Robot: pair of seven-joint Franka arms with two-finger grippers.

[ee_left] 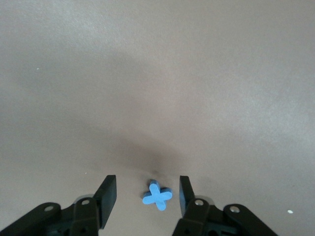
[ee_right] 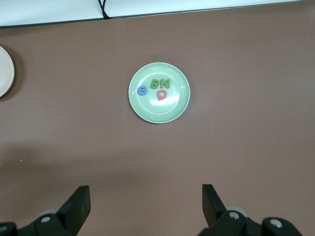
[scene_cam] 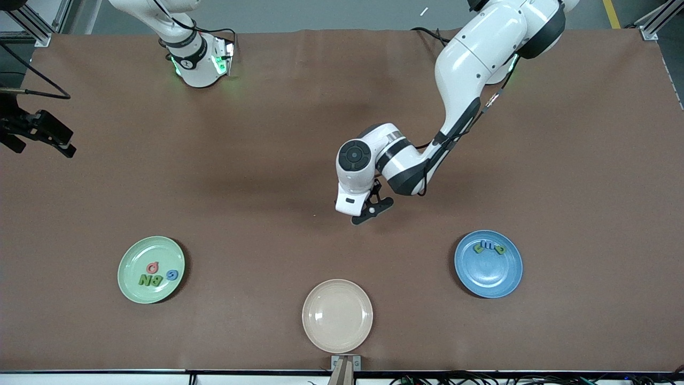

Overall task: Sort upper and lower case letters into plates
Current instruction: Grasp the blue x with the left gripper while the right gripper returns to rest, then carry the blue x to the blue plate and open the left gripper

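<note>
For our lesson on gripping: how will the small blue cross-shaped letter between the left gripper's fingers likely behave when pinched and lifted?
The blue letter lies flat and thin, so it probably won't roll. It looks small, likely light. The open left gripper straddles it; its angled arms might twist when pinched.

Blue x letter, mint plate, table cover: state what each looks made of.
Blue x letter, on the table between the open left gripper's fingers: thick, matte, probably foam or painted wood.
Mint green plate: smooth with a soft sheen and highlight; likely plastic or melamine, possibly glazed ceramic.
Table cover: brown, matte, faintly creased; looks like cloth or felt.
</note>
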